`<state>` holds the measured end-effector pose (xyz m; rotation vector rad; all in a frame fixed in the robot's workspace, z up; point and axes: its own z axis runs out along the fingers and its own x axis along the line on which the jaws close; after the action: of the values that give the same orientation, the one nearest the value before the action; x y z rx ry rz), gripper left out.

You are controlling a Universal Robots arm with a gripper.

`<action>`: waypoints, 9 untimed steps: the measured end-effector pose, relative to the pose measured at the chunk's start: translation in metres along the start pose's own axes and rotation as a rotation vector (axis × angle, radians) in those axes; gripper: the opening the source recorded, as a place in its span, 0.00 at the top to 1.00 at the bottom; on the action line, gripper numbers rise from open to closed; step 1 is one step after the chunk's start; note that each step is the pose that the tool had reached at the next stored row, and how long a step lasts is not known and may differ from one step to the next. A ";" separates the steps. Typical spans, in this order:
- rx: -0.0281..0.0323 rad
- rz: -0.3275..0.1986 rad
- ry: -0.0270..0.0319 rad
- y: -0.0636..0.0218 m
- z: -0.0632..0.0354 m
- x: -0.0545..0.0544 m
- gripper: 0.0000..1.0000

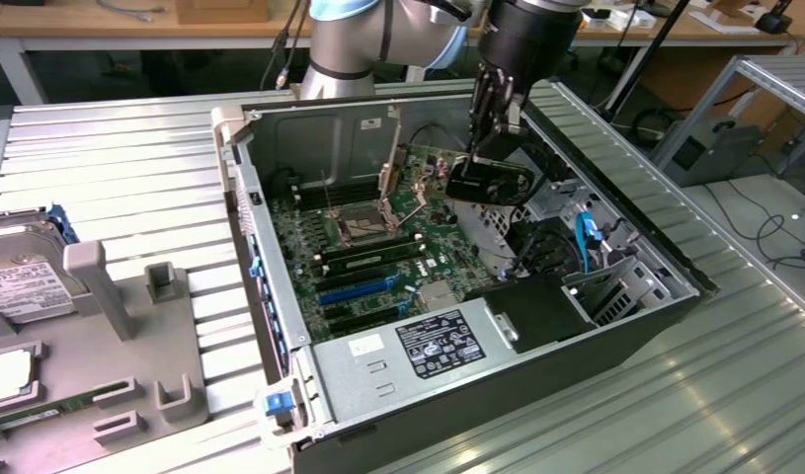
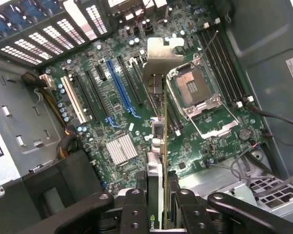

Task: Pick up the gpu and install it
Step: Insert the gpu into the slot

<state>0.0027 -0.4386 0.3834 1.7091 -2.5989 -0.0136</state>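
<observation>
The gpu [image 1: 488, 185], a thin black card, hangs inside the open computer case [image 1: 639, 296], above the green motherboard [image 1: 375, 227] on the exterior view's right side of the board. My gripper [image 1: 495, 148] reaches down from above and is shut on it. In the wrist view the gpu [image 2: 158, 146] is seen edge-on between my fingers [image 2: 136, 207], its silver bracket [image 2: 162, 56] at the far end. My gripper [image 2: 158, 204] holds it clear of the motherboard [image 2: 112, 97], beside the blue slot [image 2: 118, 85] and the black slots.
The CPU socket [image 2: 198, 90] lies open beside the card, with a small silver heatsink [image 2: 121, 147] near the slots. The power supply [image 1: 429, 341] fills the case's near end. A hard drive [image 1: 20, 272] and a grey fixture [image 1: 125, 326] sit at the exterior view's left.
</observation>
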 end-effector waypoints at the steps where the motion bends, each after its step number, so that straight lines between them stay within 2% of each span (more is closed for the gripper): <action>1: 0.0002 -0.007 0.0002 0.0000 0.0000 0.000 0.73; 9: 0.0020 -0.095 0.0023 0.0000 0.0000 0.000 0.73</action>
<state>0.0027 -0.4386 0.3834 1.8303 -2.5145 -0.0113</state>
